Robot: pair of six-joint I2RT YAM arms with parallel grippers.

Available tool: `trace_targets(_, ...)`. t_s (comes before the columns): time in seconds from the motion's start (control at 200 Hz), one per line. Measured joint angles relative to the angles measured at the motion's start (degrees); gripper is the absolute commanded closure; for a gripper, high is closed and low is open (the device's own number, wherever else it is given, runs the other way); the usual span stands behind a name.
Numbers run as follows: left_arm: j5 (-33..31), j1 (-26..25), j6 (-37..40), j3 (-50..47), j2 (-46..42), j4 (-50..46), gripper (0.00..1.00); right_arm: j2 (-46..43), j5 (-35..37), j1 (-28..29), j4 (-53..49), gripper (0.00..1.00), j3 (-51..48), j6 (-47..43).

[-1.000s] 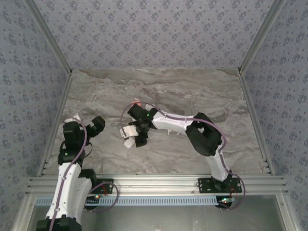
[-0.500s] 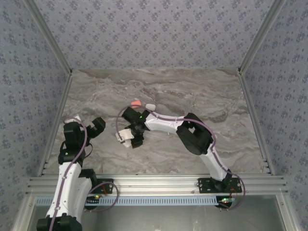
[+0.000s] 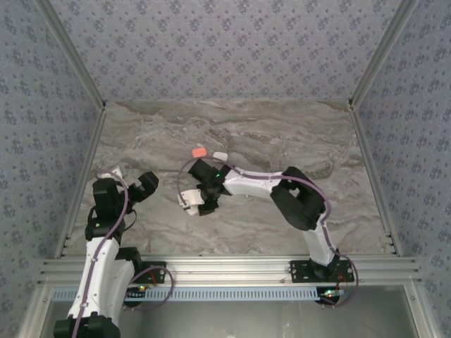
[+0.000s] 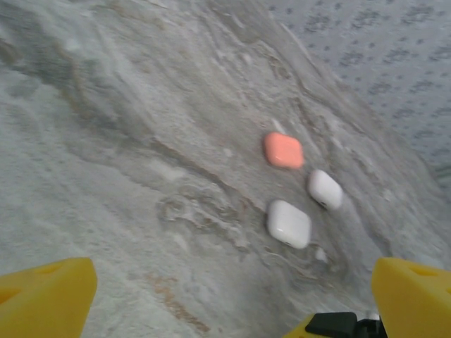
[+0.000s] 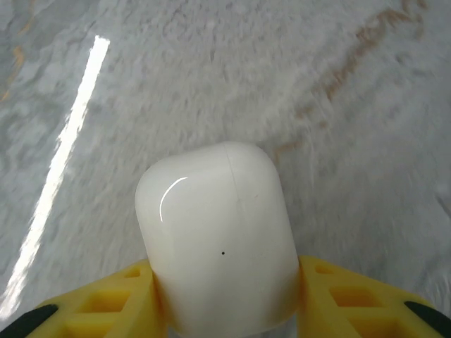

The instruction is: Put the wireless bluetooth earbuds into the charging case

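My right gripper (image 5: 225, 296) is shut on a white charging case (image 5: 218, 246), a yellow pad against each of its sides; the lid seam reads closed. From above, that gripper (image 3: 196, 201) holds the case (image 3: 187, 199) left of the table's centre. My left gripper (image 3: 129, 180) stands open at the left, nothing between its fingers (image 4: 44, 296). The left wrist view shows a coral case (image 4: 284, 150) and two white cases (image 4: 325, 189) (image 4: 288, 224) lying on the table. A tiny white bit (image 4: 320, 254) beside them may be one of the earbuds; it is too blurred to tell.
The coral case (image 3: 199, 151) and a white case (image 3: 220, 155) lie just behind the right wrist. The marble table (image 3: 282, 134) is bounded by patterned walls and aluminium rails (image 3: 225, 270) at the near edge.
The right jaws have closed onto the white case. The right wrist swung left, then back slightly right, uncovering the coral and white cases behind it. The left gripper edged slightly right.
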Motion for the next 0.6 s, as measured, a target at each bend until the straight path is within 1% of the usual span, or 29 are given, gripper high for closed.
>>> trace_targets(0.12,6.47,-0.22,-2.03,-0.02,1.40,3.91,0.04,-9.86,1.20,-2.73,3.76,0.57,-7.72,4.42)
trace_targets(0.205,10.60,-2.08,-3.52,0.02,3.04,6.93,0.04,-18.12,2.36,-5.22,7.28,0.57,-13.55,7.74)
trace_targets(0.285,13.62,-6.21,-4.44,0.15,4.44,9.11,0.03,-25.03,3.19,-7.54,9.73,0.57,-18.12,10.91)
trace_targets(0.405,16.94,-14.93,-5.38,2.36,6.99,12.11,0.03,-33.29,4.26,-10.64,12.70,0.58,-23.52,15.45)
trace_targets(0.495,18.01,-20.72,-5.49,5.40,9.88,14.32,0.03,-38.69,4.81,-12.07,14.64,0.58,-27.15,17.97)
trace_targets(0.6,18.29,-26.91,-5.46,8.90,13.94,16.87,0.05,-43.67,4.98,-12.26,15.41,0.58,-29.83,19.80)
